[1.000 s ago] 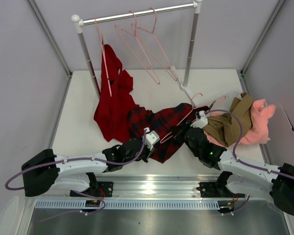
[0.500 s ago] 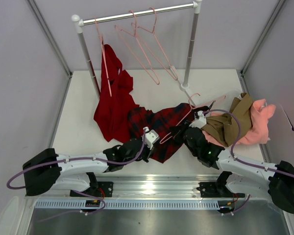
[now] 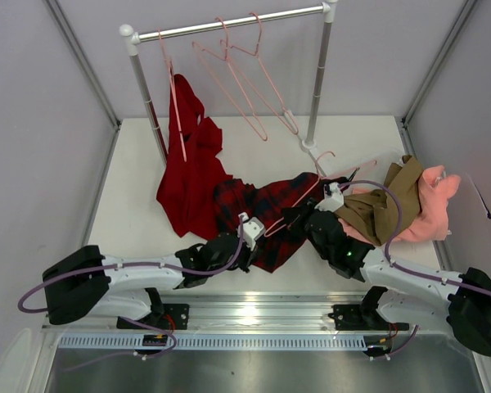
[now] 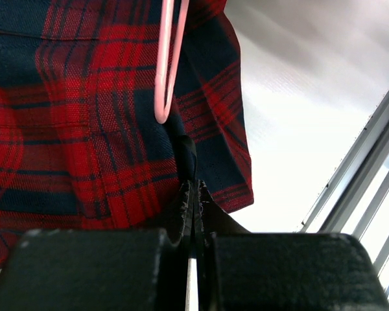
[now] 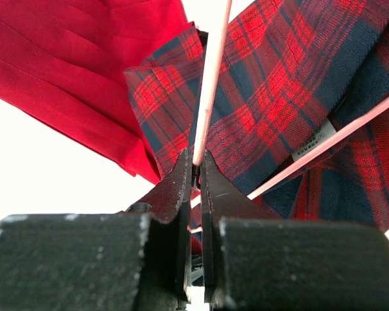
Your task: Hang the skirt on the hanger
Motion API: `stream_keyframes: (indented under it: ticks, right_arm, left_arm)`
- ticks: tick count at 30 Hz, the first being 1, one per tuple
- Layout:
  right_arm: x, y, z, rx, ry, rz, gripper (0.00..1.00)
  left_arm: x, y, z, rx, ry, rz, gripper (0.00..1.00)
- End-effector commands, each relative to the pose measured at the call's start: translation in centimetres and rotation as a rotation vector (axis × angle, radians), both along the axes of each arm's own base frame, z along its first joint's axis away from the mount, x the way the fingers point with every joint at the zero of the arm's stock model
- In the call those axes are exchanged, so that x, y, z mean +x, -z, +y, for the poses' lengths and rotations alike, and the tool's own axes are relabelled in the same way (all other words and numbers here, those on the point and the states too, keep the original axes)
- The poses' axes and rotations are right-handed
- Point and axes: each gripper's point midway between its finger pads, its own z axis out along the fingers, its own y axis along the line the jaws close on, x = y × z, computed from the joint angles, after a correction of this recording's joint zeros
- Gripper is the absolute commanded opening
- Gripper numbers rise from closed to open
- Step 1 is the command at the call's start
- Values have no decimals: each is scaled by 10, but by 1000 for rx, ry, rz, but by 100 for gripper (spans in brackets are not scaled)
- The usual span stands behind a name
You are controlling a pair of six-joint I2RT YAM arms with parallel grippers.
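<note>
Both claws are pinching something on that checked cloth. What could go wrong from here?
The left gripper pinches only a thin dark edge of the red and navy plaid skirt; a pull could slip it free.
The right gripper clamps one thin rod of the pale-pink wire hanger, which might twist or slide out.
The plain red garment lies against the skirt and may get dragged along.
</note>
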Motion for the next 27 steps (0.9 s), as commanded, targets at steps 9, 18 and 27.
stream_keyframes:
  ticks: [9,18,27]
  right_arm:
    - [18,-5,15,-2,13,-38,0]
    - [12,8,14,-25,10,-8,0]
    - [6,11,15,-9,3,5,0]
  left_arm:
    - [-2,-15,-3,-70,14,-13,0]
    - [20,-25,18,-121,-172,-14,0]
    - [25,-34,21,-220,-254,13,0]
